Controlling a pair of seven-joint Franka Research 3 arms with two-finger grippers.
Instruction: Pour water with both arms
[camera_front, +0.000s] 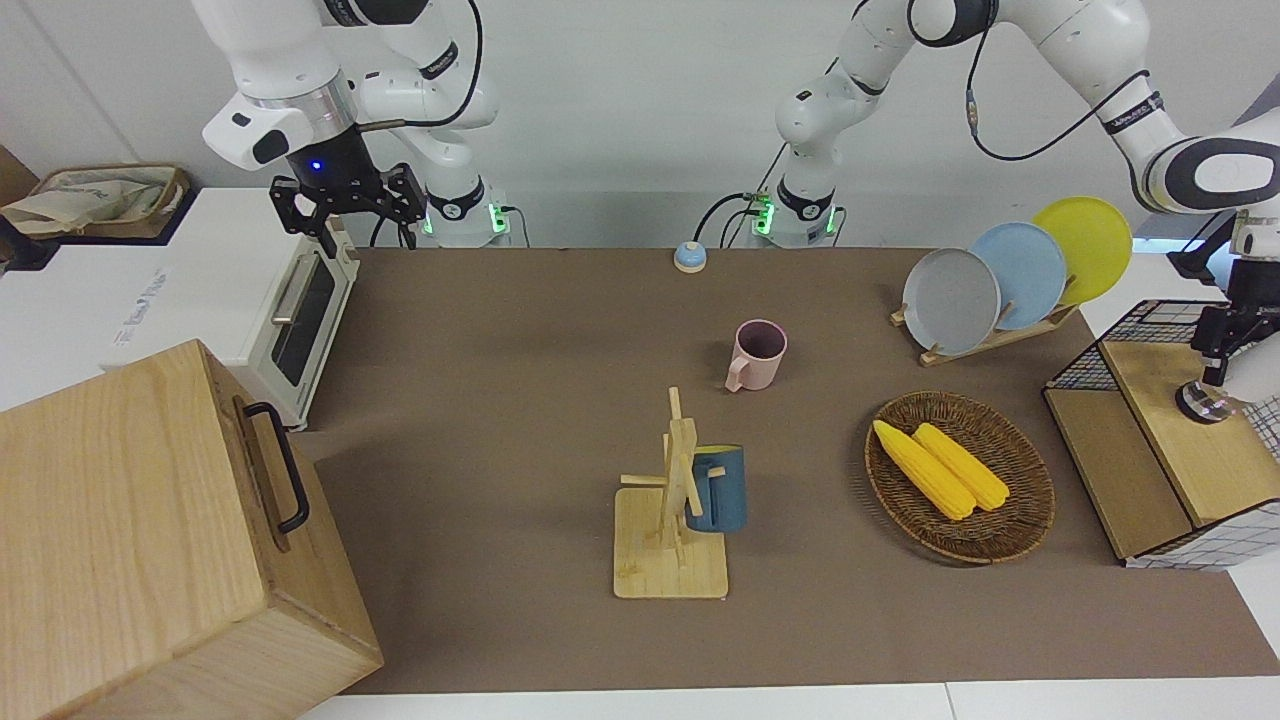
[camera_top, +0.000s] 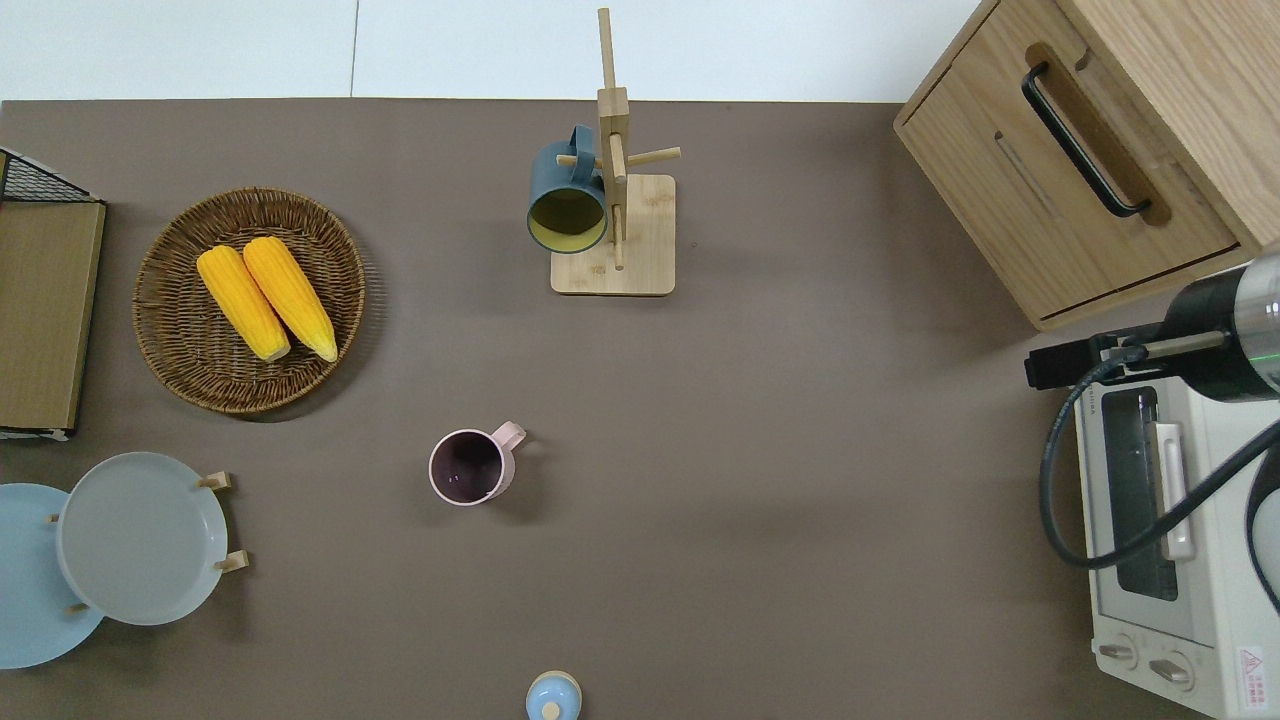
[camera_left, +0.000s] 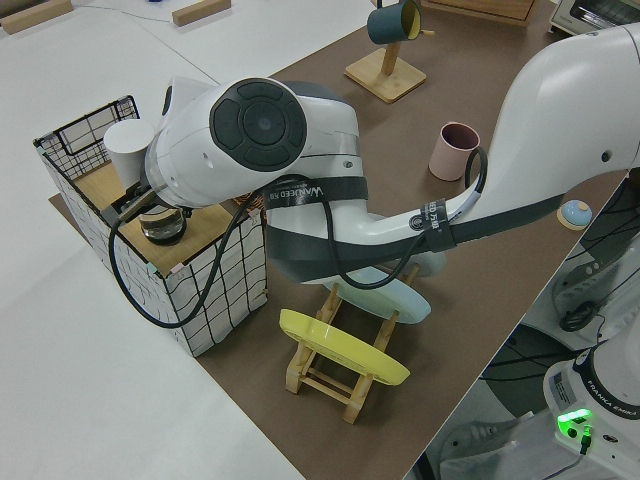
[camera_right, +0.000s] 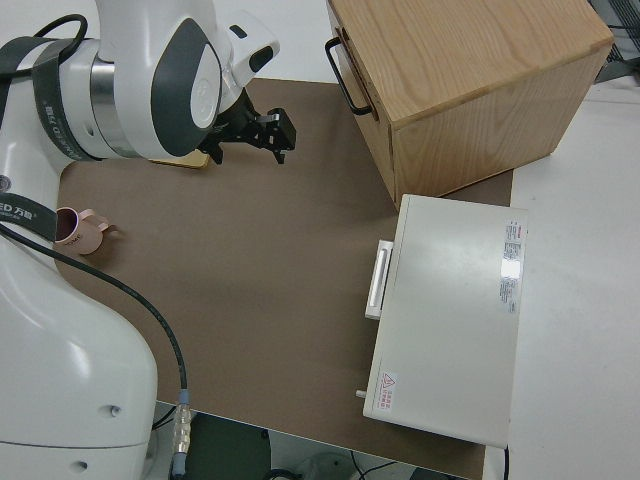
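Front view, taken from the frame's left edge across to its right. Lower left: a wooden cabinet (camera_front: 150, 540) with a black handle; above it, a white toaster oven (camera_front: 300, 305) at the edge of the brown table mat (camera_front: 500, 350). Upper left: the right arm (camera_front: 290, 80) hangs with the right gripper (camera_front: 345, 205) above the oven's upper corner; its fingers are spread wide and carry nothing; the right side view confirms the open, empty jaws. Top centre: a small blue bell (camera_front: 689, 257) at the mat's upper edge. Centre: a pink mug (camera_front: 757, 355) standing upright, handle toward the lower left of the frame; below it, a wooden mug stand (camera_front: 670, 530) with a dark blue mug (camera_front: 718, 488) hung on a peg. Right of centre: a wicker basket (camera_front: 1020, 520) holding two corn cobs (camera_front: 940, 465) lying side by side. Upper right: a wooden plate rack (camera_front: 990, 335) with a grey plate (camera_front: 950, 300), a blue plate (camera_front: 1020, 275) and a yellow plate (camera_front: 1085, 250). Far right: a wire crate (camera_front: 1150, 480) with a wooden lid; the left arm (camera_front: 1130, 80) reaches down to it, and the left gripper (camera_front: 1225, 335) sits at a white bottle (camera_front: 1250, 370) whose clear base rests on the lid; whether the fingers clasp the bottle or stand off it I cannot tell; the left side view hides them behind the wrist.
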